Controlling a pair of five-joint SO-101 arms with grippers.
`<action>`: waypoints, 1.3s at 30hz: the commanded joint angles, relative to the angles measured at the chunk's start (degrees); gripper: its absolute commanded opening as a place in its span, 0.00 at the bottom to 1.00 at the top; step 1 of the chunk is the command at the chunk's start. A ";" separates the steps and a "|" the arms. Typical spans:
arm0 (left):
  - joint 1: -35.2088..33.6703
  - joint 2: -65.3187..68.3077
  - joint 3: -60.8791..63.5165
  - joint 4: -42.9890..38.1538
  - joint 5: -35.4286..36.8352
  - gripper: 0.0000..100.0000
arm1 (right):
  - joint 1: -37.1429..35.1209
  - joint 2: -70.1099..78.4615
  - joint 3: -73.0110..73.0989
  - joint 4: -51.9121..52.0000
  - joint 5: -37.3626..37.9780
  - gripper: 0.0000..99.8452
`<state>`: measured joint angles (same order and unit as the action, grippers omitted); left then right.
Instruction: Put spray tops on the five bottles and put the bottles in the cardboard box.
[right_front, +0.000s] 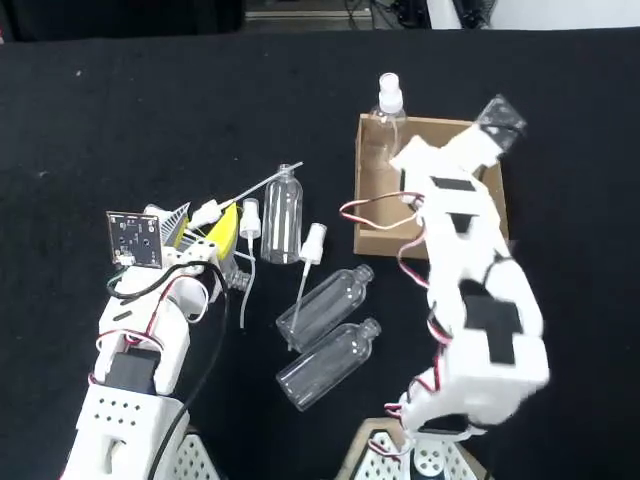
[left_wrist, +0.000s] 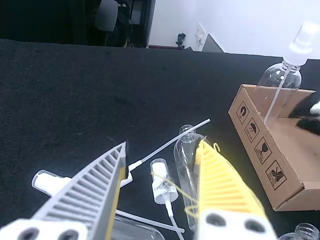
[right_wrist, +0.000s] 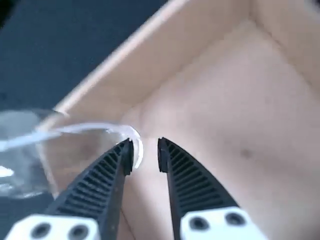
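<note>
A clear bottle with a spray top (right_front: 388, 118) stands in the far left corner of the cardboard box (right_front: 480, 225). My right gripper (right_wrist: 145, 150) hangs inside the box beside that bottle (right_wrist: 45, 150), its black fingers slightly open with nothing between them. Four uncapped bottles lie on the black table: two (right_front: 282, 215) near my left gripper and two (right_front: 326, 302) (right_front: 328, 362) closer to the front. My left gripper (left_wrist: 162, 147) is open over a loose spray top (left_wrist: 162, 181), next to a lying bottle (left_wrist: 186, 159).
Other loose spray tops with long tubes lie by the left gripper (right_front: 207, 212) and between the bottles (right_front: 313, 243). The box (left_wrist: 272, 155) sits right of the bottles; its floor (right_wrist: 235, 115) is bare. The right arm (right_front: 470, 290) reaches over the box's front edge.
</note>
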<state>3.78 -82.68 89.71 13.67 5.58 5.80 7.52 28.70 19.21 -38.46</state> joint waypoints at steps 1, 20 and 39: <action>-0.31 -0.62 -0.48 -1.32 -0.44 0.22 | 3.43 -10.68 3.47 -1.49 -0.44 0.07; -1.27 -0.09 -1.54 -0.35 -0.44 0.22 | -10.46 -45.49 20.97 16.79 24.97 0.07; -16.57 21.80 -21.49 8.88 9.85 0.22 | -33.67 -39.52 20.97 19.78 31.74 0.19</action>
<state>-12.13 -71.25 76.35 22.46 14.64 -25.23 -32.40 49.89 38.64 -7.34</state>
